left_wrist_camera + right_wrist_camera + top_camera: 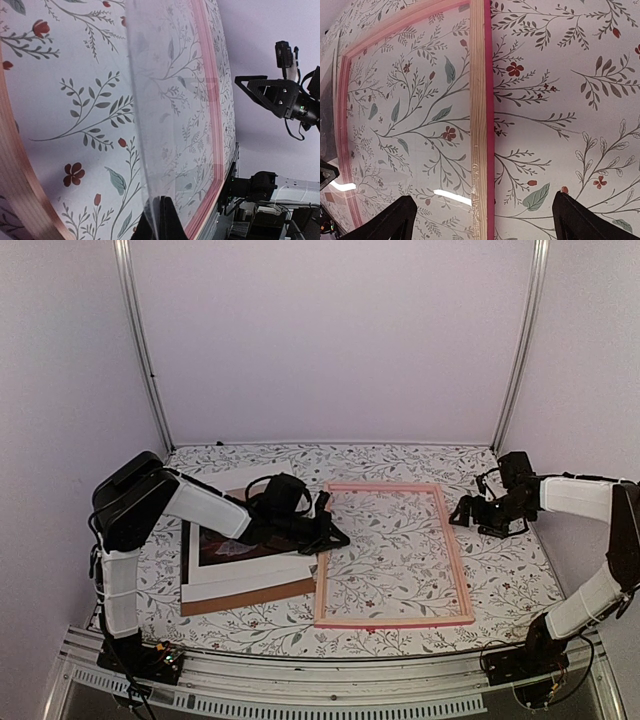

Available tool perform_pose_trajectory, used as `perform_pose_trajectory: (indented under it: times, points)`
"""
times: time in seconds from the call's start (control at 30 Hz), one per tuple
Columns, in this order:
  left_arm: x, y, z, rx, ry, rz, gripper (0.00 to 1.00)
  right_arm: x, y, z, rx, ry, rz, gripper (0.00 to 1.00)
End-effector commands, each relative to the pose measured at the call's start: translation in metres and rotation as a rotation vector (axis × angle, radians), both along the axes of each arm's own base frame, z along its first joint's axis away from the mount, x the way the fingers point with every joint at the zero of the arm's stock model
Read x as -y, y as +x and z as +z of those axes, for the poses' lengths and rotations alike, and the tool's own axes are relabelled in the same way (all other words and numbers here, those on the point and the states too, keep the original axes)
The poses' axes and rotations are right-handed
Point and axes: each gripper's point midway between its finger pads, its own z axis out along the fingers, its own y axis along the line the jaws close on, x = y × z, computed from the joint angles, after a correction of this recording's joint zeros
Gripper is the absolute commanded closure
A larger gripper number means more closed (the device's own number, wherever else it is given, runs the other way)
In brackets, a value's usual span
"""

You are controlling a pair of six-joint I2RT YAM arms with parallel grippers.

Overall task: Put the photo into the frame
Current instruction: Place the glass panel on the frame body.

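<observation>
Pane sits pinched in left claw, tilted off frame so photo fits, I guess; right claw gapes empty.

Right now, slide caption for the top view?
Pink frame on the floral table; left gripper pinching its clear pane, right gripper at the right rail, photo outside.

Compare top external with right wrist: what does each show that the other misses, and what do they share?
Top external only: the photo in the stack left of the frame, the left gripper at the frame's left rail, and the frame's full outline. Right wrist only: the right gripper seen open, fingers spread either side of a rail whose wood grain shows. Shared: the pink frame lying on the floral table, with no photo inside it.
</observation>
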Motion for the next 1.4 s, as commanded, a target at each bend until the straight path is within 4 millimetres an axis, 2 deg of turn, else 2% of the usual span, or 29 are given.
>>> perform_pose_trajectory:
  times: [0.0,1.37]
  points:
    - [0.0,-0.002,0.016,0.042,-0.016,-0.01,1.0,0.001,0.0,-0.006,-0.004,-0.019,-0.009,0.01]
    - [-0.001,-0.002,0.005,0.045,0.027,-0.047,1.0,0.001,-0.001,-0.012,-0.023,-0.028,-0.007,0.01]
